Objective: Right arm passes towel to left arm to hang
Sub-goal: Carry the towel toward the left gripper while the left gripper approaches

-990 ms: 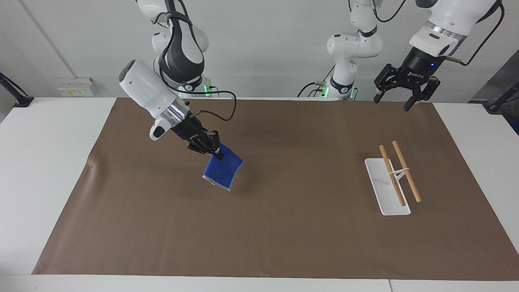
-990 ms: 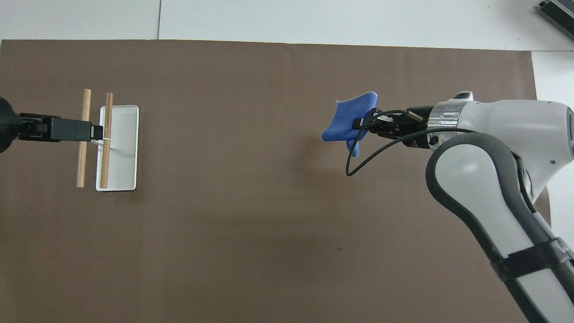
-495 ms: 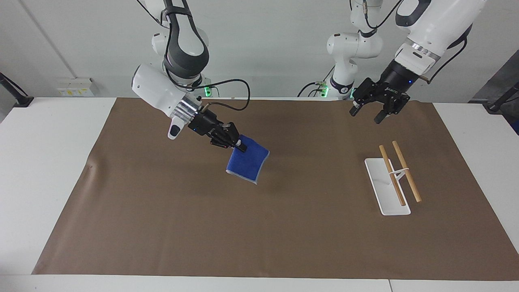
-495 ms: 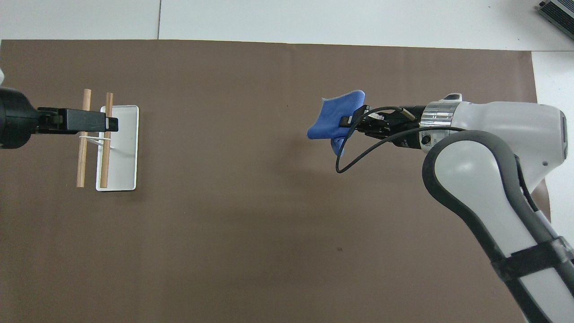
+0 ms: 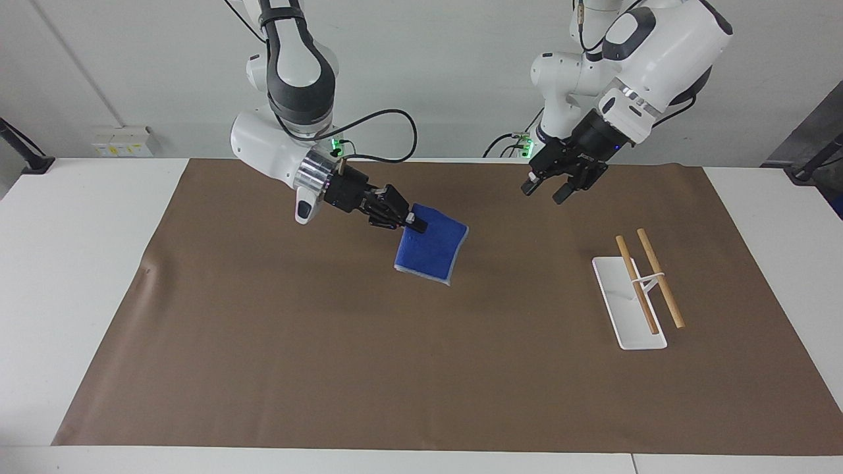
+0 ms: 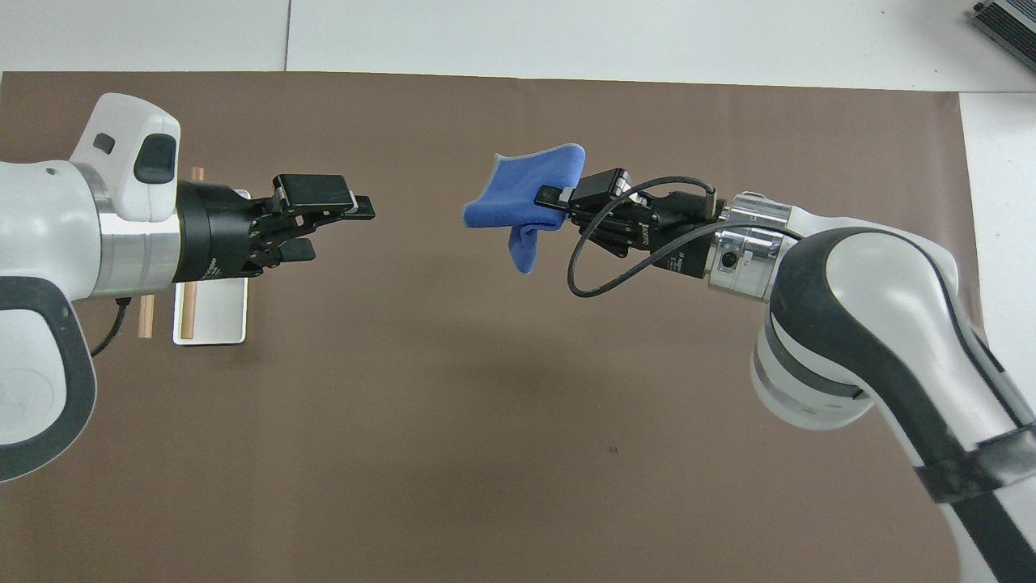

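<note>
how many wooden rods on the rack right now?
2. Both wooden rods lie side by side across the white rack at the left arm's end of the table: one over the rack's base, the other just past its edge. None looks hidden.

Bright, even overhead light, soft faint shadows on the brown mat [image 5: 421,368], sharp focus.

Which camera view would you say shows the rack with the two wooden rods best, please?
The facing view: the rack stands fully in sight there, white base and both rods, toward the left arm's end of the table. In the overhead view the left gripper and its wrist cover most of it, leaving only a base corner and rod ends.
</note>
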`<move>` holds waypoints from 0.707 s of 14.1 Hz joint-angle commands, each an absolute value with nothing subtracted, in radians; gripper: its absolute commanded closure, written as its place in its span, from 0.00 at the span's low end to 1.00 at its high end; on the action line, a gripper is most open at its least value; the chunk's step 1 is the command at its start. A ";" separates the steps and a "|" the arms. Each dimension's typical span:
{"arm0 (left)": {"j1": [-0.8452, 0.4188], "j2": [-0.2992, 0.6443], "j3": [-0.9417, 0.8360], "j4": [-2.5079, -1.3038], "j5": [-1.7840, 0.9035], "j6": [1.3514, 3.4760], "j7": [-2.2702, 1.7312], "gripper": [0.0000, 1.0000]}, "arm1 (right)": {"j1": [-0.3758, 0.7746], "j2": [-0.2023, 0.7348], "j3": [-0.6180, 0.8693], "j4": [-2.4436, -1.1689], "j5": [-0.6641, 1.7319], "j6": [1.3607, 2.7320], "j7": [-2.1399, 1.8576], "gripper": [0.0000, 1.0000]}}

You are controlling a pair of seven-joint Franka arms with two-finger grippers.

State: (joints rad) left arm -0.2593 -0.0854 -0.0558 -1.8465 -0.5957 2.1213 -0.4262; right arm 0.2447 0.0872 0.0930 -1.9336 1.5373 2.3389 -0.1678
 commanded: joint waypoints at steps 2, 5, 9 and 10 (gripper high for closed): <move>-0.347 -0.052 -0.043 -1.868 -0.652 2.290 -0.611 0.00 | 0.284 0.074 0.097 -1.945 1.630 2.390 -0.224 1.00; -0.408 -0.041 -0.043 -1.881 -0.652 2.368 -0.727 0.00 | 0.284 0.071 0.097 -1.945 1.640 2.388 -0.236 1.00; -0.445 -0.011 -0.044 -1.901 -0.704 2.434 -0.810 0.00 | 0.284 0.071 0.097 -1.945 1.640 2.382 -0.239 1.00; -0.463 0.006 -0.044 -1.901 -0.716 2.483 -0.848 0.00 | 0.284 0.071 0.097 -1.947 1.640 2.382 -0.239 1.00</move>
